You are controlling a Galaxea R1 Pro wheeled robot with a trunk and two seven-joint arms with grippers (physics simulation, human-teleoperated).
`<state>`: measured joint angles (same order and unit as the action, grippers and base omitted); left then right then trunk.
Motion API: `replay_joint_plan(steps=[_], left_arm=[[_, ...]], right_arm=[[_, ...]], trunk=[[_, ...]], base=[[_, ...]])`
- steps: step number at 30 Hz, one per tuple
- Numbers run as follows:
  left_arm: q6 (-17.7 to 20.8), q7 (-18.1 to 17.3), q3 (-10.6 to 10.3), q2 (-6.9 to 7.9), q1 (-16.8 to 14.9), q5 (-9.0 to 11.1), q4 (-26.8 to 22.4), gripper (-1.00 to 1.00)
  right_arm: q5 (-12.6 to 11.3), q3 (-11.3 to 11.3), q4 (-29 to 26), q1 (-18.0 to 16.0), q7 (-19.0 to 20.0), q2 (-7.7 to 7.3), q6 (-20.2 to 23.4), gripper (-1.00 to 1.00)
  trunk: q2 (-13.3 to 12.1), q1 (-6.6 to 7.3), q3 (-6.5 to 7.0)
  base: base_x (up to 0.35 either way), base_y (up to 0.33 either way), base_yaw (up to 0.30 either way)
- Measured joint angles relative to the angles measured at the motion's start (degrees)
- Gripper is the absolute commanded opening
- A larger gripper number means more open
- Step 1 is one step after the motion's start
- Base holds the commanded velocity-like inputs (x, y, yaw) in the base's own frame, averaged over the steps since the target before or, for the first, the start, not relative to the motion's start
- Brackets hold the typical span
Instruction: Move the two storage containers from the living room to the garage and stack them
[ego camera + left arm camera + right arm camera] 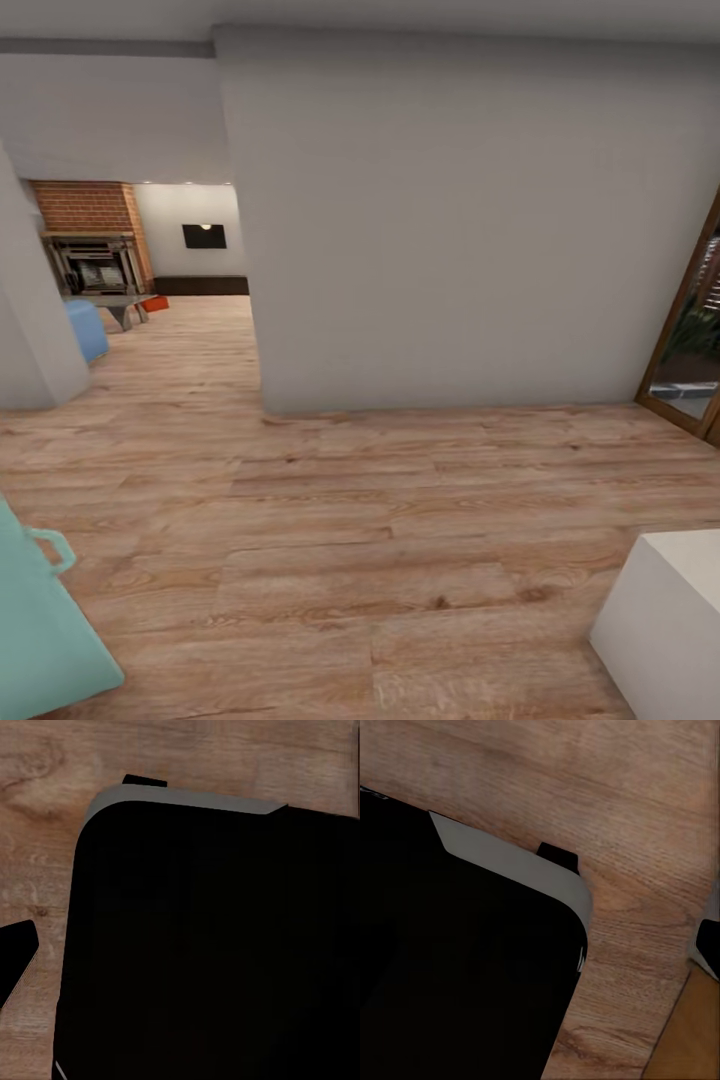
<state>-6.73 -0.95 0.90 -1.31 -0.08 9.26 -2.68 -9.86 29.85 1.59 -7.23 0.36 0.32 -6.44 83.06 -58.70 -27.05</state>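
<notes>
Orange-red plastic marks one storage container [154, 303], far off on the wood-plank floor [330, 560] beside the brick fireplace [90, 235]; likely light and rigid, best gripped by its rim. Gripper jaws cannot be judged.

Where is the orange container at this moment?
In the head view, an orange container lies far off on the left, on the wood floor beyond the white wall, beside the brick fireplace and near a blue seat.
</notes>
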Motion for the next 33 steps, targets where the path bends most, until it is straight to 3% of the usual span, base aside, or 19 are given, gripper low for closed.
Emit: replay_joint_plan(steps=[27,33], left_arm=[[0.0,0.0,0.0,0.0,0.0,0.0,0.0,1.0],[0.0,0.0,0.0,0.0,0.0,0.0,0.1,1.0]], right_arm=[[0.0,0.0,0.0,0.0,0.0,0.08,0.0,1.0],[0.3,-0.1,0.0,0.0,0.0,0.09,-0.1,1.0]], trunk=[[0.0,0.0,0.0],[0.0,0.0,-0.08]], base=[[0.321,0.0,0.001],[0.321,0.0,0.222]])
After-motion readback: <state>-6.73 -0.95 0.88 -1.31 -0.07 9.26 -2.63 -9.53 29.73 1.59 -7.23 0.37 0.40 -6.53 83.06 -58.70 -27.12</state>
